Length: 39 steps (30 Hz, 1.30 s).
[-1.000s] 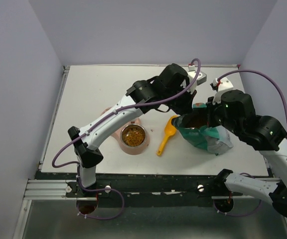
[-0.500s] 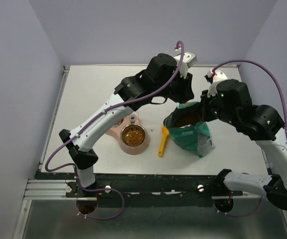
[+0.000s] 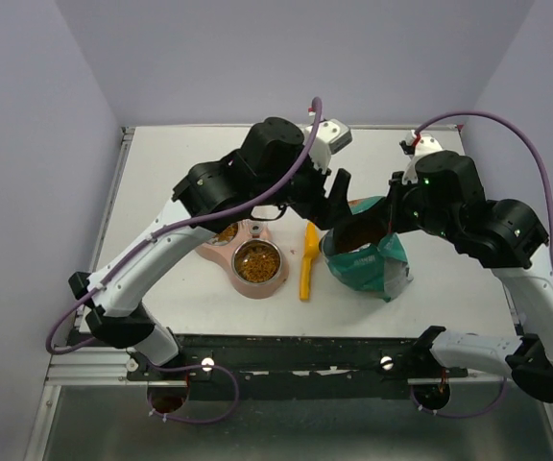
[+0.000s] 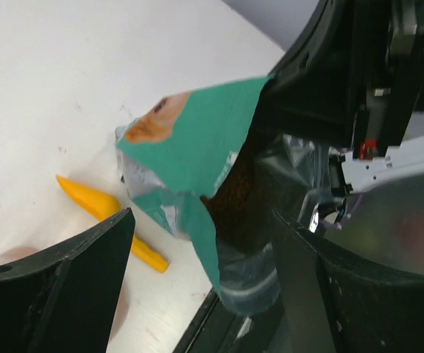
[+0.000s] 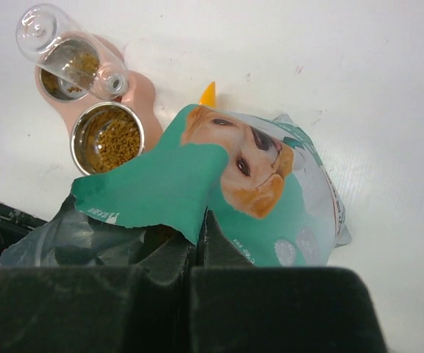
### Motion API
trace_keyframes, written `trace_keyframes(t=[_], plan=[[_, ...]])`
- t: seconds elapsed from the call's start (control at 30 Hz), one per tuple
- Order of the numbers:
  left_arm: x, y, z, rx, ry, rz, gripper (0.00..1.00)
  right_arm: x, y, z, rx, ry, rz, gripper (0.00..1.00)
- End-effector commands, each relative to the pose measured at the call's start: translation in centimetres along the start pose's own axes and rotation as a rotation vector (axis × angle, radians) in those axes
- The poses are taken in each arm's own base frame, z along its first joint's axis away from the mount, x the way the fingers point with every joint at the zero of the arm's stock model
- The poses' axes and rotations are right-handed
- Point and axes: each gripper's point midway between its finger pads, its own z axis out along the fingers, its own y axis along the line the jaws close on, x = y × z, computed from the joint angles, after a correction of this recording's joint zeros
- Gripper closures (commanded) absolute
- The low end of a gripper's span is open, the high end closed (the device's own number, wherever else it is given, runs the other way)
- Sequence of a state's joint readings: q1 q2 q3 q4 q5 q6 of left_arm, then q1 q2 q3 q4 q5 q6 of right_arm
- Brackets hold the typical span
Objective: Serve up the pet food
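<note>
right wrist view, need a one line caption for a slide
Right hand pinches the green bag by its edge; kibble sits in the steel bowl beyond.

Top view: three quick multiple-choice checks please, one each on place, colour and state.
1. Where does the scoop lie? A) between bowl and bag B) inside the bag C) in a gripper
2. What colour is the bag? A) red B) teal-green C) black
3. The left gripper is: A) shut on the scoop B) open C) shut on the bowl
Answers: 1 A, it lies between them; 2 B, its teal-green film shows; 3 B, jaws apart in its wrist view.
</note>
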State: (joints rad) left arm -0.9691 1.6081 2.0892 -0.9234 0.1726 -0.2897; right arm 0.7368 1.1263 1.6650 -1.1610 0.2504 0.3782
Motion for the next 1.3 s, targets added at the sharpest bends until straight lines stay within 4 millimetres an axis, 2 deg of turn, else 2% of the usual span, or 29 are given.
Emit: trace_keyframes(t=[0.0,0.07,0.37,0.43,0.47,0.57,0.67,0.73,0.77,0.83,0.87,0.9,0.93,1.0,1.17,1.27], plan=[[4.6,1.2,-1.0,-0.038,0.128,0.029,0.19,-5.1,1.7,-2.5,-0.086,-0.209,0.157,1.0],[5.7,1.6,-0.2,-0.038,0.159,0.031,0.21,-4.8,1.3,-2.6,-0.075,-0.213,0.186,1.0],[5.5,1.5,3.3,-0.058,0.222,-0.022,0.27,-4.5,1.3,-3.7,-0.1,-0.221,0.16,1.0],[5.9,1.7,4.0,-0.085,0.252,-0.035,0.32,-4.8,1.1,-4.2,-0.086,-0.211,0.153,1.0],[5.7,1.8,4.2,-0.1,0.255,-0.044,0.39,-4.6,1.0,-4.3,-0.081,-0.199,0.148,1.0],[5.3,1.8,4.5,-0.133,0.26,-0.052,0.72,-3.6,0.3,-4.0,-0.032,-0.146,0.144,1.0],[3.9,1.4,4.5,-0.129,0.205,-0.07,0.98,-1.9,-0.3,-3.2,0.029,-0.035,0.13,0.98],[2.8,1.0,4.7,-0.116,0.159,-0.087,1.0,-0.8,-0.7,-2.9,0.087,0.062,0.123,0.9],[2.3,0.8,4.8,-0.116,0.137,-0.106,1.0,-0.7,-0.1,-2.9,0.053,0.084,0.109,0.83],[0.8,0.6,5.0,-0.116,0.081,-0.129,1.0,-0.4,0.8,-3.5,0.011,0.088,0.189,0.62],[0.1,0.6,5.1,-0.122,0.051,-0.143,1.0,-0.1,0.9,-3.5,0.007,0.099,0.217,0.57],[-0.7,0.7,5.1,-0.129,0.019,-0.154,1.0,0.4,1.1,-3.3,0.002,0.117,0.224,0.42],[-1.4,0.7,5.0,-0.13,-0.011,-0.158,1.0,1.2,0.9,-2.9,0.015,0.141,0.216,0.39],[-3.3,1.6,4.9,-0.176,-0.09,-0.159,1.0,2.5,0.4,-2.5,0.038,0.17,0.208,0.38],[-7.2,3.4,4.5,-0.245,-0.252,-0.166,1.0,2.8,-0.9,-3.0,0.065,0.126,0.193,0.4],[-9.5,3.5,4.4,-0.249,-0.344,-0.147,1.0,3.6,-1.8,-3.1,0.104,0.141,0.174,0.4]])
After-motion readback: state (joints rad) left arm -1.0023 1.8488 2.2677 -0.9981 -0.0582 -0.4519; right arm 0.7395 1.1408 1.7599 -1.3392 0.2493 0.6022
